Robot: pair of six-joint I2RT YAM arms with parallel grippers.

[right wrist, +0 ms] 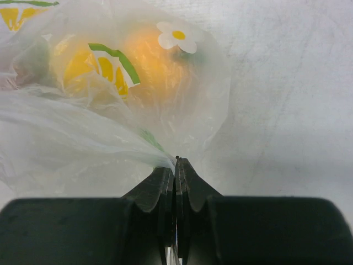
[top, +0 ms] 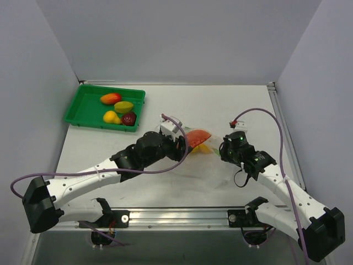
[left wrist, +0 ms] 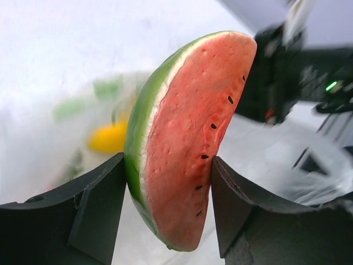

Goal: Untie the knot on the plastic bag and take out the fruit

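My left gripper [left wrist: 168,182] is shut on a red watermelon wedge [left wrist: 182,138] with a green rind and holds it at the bag's left side, as the top view [top: 197,136] shows. My right gripper [right wrist: 175,165] is shut on a pinch of the clear plastic bag [right wrist: 83,132]. Inside the bag lie an orange round fruit [right wrist: 157,66] and a yellow fruit [right wrist: 77,63]. The bag [top: 212,148] lies between both grippers in the top view. The knot does not show.
A green tray [top: 83,107] at the back left holds a red-orange mango [top: 110,98], a yellow-green mango [top: 123,106], a yellow fruit [top: 111,117] and a dark red fruit [top: 128,118]. White walls close in the table.
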